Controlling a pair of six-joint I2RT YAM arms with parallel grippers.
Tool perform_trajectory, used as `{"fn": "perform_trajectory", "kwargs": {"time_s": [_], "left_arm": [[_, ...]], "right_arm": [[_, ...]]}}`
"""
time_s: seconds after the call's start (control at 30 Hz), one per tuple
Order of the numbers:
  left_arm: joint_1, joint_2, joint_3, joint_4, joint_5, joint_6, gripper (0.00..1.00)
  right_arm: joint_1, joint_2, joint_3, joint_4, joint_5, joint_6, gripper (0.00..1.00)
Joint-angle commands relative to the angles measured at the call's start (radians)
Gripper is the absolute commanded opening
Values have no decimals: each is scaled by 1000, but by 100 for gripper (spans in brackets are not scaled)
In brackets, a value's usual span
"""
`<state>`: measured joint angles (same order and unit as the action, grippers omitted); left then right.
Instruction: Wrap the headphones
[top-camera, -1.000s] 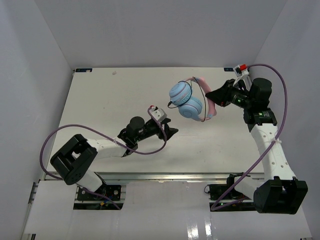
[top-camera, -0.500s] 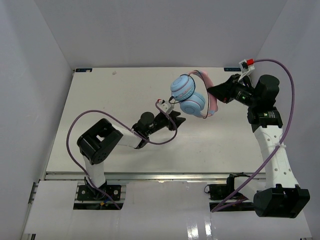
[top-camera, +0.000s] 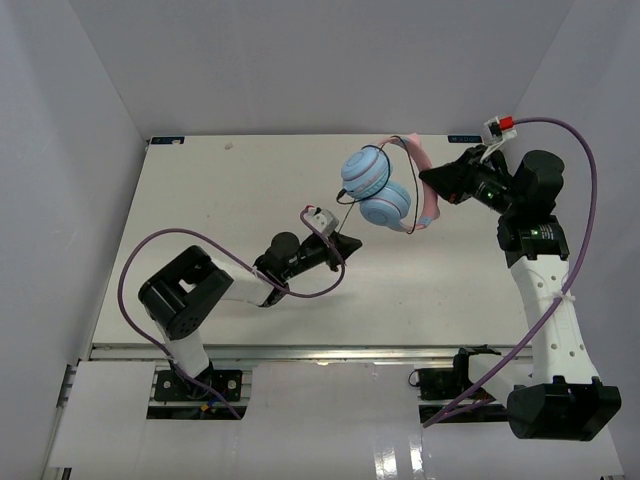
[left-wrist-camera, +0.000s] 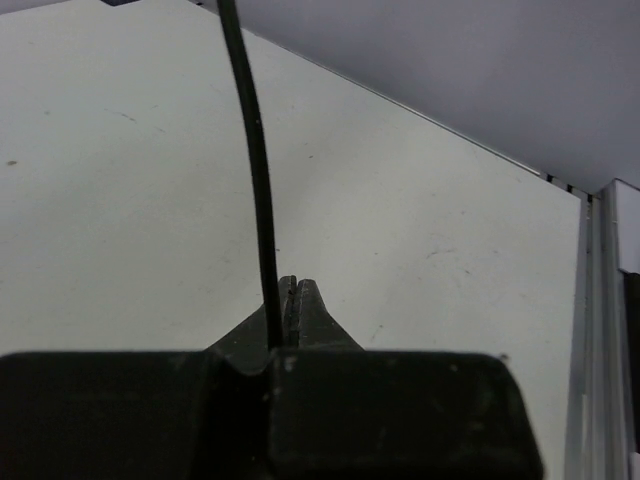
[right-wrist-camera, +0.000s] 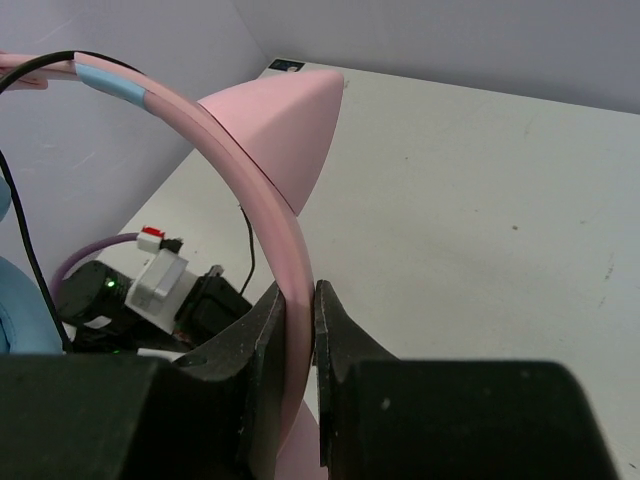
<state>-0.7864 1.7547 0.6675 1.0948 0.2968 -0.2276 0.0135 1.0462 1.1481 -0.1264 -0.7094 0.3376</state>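
Shut tight, the left gripper (left-wrist-camera: 292, 288) appeared to have the thin black cord (left-wrist-camera: 256, 150) nipped well back from its tips, the cord rising straight up out of view. The right gripper (right-wrist-camera: 298, 295) was clamped on the pink headband (right-wrist-camera: 230, 140) just below a pointed cat ear (right-wrist-camera: 285, 115), holding the headphones (top-camera: 378, 192) clear above the table (top-camera: 200, 190), with the blue ear cups (top-camera: 363, 172) hanging toward the left arm.

The cord met the left fingers slightly off the seam, but the hold looked deep. A pull to start winding could still slip it free, or drag the headband through the right jaws.

No brand was legible. A small dark tag (right-wrist-camera: 288, 66) at the table's far edge was too small to read.
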Motion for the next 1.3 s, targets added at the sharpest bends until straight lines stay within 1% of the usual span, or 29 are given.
{"fn": "perform_trajectory", "kwargs": {"time_s": [0.0,0.07,0.1,0.17,0.2,0.3,0.37,0.43,0.5,0.53,0.57,0.63,0.7,0.8,0.9,1.0,1.13,1.27], "left_arm": [[-75,-78,54,-121,105,-84,0],[-143,-65,83,-189,93,-111,0],[-157,-60,99,-203,81,-134,0],[-205,-40,124,-241,65,-164,0],[-213,-29,134,-275,54,-174,0],[-241,-19,199,-406,54,-193,0],[-249,-28,253,-539,56,-177,0],[-257,-75,294,-674,37,-137,0],[-260,-117,332,-833,-6,-90,0],[-260,-131,362,-949,-28,-67,0],[-260,-141,372,-1032,-49,-39,0],[-256,-149,445,-1190,-100,57,0],[-246,-134,500,-1337,-144,116,0],[-220,-68,618,-1477,-214,261,0],[-204,-27,680,-1507,-266,390,0],[-196,16,724,-1517,-332,468,0],[-184,68,740,-1520,-388,529,0],[-177,91,693,-1482,-439,545,0]], "right_arm": [[10,-11,1,-2,234,3,8],[59,-6,-10,-13,473,36,8],[75,1,-18,-21,575,46,8],[157,15,-39,-21,714,33,8],[171,21,-65,-9,761,23,8],[262,44,-136,79,998,-113,8],[290,80,-171,112,1103,-181,8],[300,103,-223,183,1182,-259,8],[302,118,-280,244,1219,-329,8],[307,131,-315,277,1219,-396,8],[310,142,-336,287,1209,-419,8],[318,178,-359,278,1136,-494,8],[321,220,-357,227,1053,-514,8],[338,264,-359,139,874,-535,8],[348,278,-367,71,709,-569,8],[355,282,-375,38,614,-604,8],[356,295,-375,2,544,-617,8],[356,319,-375,-22,466,-612,8]]}}
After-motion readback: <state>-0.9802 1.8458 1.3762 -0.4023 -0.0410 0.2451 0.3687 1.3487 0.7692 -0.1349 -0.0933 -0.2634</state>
